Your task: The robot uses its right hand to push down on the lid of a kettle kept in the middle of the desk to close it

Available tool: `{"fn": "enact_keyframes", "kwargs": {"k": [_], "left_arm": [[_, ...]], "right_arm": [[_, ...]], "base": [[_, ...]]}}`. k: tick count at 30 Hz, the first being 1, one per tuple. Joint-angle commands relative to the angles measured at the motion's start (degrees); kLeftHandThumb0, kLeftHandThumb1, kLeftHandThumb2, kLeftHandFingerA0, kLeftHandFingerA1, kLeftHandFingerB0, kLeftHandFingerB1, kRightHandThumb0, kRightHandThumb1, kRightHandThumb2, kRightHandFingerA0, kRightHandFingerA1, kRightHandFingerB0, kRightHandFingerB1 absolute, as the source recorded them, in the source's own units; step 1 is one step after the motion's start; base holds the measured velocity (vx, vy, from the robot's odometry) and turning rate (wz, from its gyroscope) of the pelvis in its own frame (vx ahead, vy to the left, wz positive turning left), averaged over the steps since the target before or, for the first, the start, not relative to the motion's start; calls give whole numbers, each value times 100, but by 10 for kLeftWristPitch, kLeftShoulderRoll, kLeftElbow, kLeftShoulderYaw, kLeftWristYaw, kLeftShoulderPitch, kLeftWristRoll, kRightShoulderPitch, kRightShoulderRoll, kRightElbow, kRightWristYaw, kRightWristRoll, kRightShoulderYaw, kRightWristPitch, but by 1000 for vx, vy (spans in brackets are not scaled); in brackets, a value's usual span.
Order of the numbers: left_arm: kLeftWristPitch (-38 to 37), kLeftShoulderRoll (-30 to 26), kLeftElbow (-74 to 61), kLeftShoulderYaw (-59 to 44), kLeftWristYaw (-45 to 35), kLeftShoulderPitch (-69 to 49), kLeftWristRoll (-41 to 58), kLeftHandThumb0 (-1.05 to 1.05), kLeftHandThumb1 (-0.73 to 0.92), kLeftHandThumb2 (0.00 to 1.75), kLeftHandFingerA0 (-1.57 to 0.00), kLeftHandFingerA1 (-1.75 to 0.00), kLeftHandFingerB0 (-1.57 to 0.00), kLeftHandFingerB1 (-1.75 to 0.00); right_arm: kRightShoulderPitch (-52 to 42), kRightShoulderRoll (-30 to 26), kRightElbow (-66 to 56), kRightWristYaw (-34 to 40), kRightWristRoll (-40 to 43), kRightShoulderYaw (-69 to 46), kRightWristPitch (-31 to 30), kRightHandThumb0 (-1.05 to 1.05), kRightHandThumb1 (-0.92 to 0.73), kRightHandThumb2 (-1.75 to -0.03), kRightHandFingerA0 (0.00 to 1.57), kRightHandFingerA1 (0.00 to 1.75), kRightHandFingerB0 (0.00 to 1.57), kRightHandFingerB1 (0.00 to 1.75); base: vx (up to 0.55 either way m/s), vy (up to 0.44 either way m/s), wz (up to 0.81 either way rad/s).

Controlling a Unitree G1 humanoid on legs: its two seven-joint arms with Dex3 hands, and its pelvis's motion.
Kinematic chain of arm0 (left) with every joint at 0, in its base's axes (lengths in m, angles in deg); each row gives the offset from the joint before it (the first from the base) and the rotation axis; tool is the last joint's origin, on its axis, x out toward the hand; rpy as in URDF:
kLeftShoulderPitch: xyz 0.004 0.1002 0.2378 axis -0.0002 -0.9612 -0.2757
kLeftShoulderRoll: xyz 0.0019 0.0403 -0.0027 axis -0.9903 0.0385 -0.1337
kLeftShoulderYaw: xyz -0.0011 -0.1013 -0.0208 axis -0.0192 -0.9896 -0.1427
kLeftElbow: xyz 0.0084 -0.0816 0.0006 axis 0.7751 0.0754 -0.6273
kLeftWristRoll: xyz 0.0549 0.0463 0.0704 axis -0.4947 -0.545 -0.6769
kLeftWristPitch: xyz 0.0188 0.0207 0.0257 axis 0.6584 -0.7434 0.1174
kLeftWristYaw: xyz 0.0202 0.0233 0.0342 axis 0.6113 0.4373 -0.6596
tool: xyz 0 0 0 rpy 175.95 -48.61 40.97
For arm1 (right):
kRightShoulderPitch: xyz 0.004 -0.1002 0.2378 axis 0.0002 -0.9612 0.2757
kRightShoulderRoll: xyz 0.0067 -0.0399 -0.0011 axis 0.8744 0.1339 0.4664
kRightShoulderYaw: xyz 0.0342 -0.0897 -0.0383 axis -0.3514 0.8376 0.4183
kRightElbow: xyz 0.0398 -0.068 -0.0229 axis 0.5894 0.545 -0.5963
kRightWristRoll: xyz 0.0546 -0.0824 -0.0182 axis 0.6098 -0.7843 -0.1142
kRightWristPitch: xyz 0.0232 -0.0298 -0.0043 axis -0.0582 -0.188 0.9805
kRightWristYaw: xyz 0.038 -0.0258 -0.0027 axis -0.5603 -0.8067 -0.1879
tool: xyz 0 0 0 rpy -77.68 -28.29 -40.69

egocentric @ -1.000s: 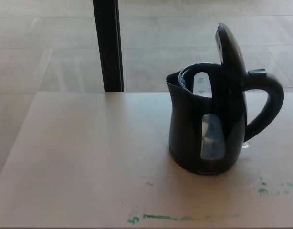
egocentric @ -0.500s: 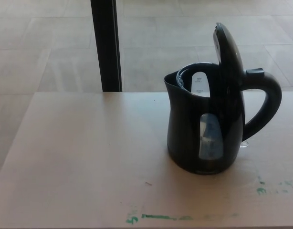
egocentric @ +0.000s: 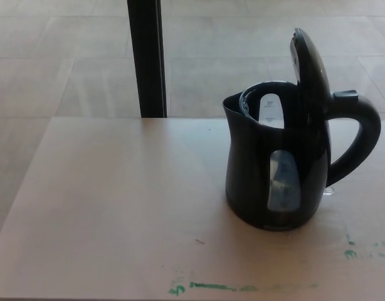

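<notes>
Since the earlier frame only the camera has shifted: the whole scene sits slightly further right, and nothing on the desk [egocentric: 105, 207] has moved. Nearest, green smears [egocentric: 211, 286] mark the desk's front edge, just before the black kettle [egocentric: 268, 169]. Its lid [egocentric: 311, 69] stands upright (fully open). Beyond the kettle, to its left, rises a dark post [egocentric: 147, 56]. Neither hand shows, so their fingers cannot be judged.
</notes>
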State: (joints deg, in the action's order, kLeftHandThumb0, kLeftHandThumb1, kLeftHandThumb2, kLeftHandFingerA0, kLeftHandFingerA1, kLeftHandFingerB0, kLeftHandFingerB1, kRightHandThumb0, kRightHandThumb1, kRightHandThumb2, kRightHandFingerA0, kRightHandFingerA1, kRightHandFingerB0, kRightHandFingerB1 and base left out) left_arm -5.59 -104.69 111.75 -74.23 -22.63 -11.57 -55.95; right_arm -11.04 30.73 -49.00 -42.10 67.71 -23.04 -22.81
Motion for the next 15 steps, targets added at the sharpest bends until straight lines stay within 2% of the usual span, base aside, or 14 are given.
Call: {"fn": "enact_keyframes", "kwargs": {"k": [1,2,3,5,7,8,9,10,13,14,15], "left_arm": [[6,-24,2,6,-12,-7,8,-88,71,108,-46,-57,-38,-52],[6,-24,2,6,-12,-7,8,-88,71,108,-46,-57,-38,-52],[8,-24,1,3,-17,-8,14,-89,92,67,-50,-47,-40,-41],[14,-22,2,-5,-18,-7,23,-88,90,68,-50,-48,-41,-42],[16,-22,2,-4,-18,-7,24,-88,90,68,-49,-48,-39,-42],[9,-21,8,-6,-19,-6,26,-86,70,108,-42,-57,-34,-52],[9,-21,8,-6,-19,-6,26,-86,70,108,-42,-57,-34,-52],[14,-22,8,-8,-22,-6,29,-89,90,67,-49,-48,-40,-41],[8,-28,8,6,-23,-4,16,-90,92,68,-48,-45,-39,-39],[12,-27,6,3,-20,-4,20,-95,78,79,-49,-49,-41,-44],[14,-27,5,-3,-19,-3,27,-88,90,67,-50,-47,-42,-41]], "right_arm": [[86,-21,-123,21,-25,135,-143,-61,-86,-68,47,45,37,40],[85,-22,-125,24,-24,136,-146,-61,-86,-68,47,45,37,40],[96,-16,-120,20,-32,151,-134,-65,-87,-66,55,47,46,42],[111,-6,-132,27,-47,183,-134,-70,-84,-65,63,48,55,42],[120,-2,-142,32,-43,199,-146,-70,-84,-65,61,48,53,43],[145,5,-147,26,-60,239,-147,-70,-85,-65,59,50,49,44],[145,4,-148,28,-59,240,-149,-70,-85,-65,59,50,49,44],[151,5,-151,32,-69,255,-147,-70,-86,-66,60,49,50,44],[182,7,-149,33,-81,292,-168,-68,-87,-66,59,46,50,41],[195,10,-137,32,-90,306,-165,-68,-86,-66,59,47,50,42],[204,9,-119,23,-105,322,-146,-68,-87,-66,59,49,49,43]], "base": [[0,0,0],[0,0,0],[0,0,0],[0,0,0],[0,0,0],[0,0,0],[0,0,0],[0,0,0],[0,0,0],[0,0,0],[0,0,0]]}}
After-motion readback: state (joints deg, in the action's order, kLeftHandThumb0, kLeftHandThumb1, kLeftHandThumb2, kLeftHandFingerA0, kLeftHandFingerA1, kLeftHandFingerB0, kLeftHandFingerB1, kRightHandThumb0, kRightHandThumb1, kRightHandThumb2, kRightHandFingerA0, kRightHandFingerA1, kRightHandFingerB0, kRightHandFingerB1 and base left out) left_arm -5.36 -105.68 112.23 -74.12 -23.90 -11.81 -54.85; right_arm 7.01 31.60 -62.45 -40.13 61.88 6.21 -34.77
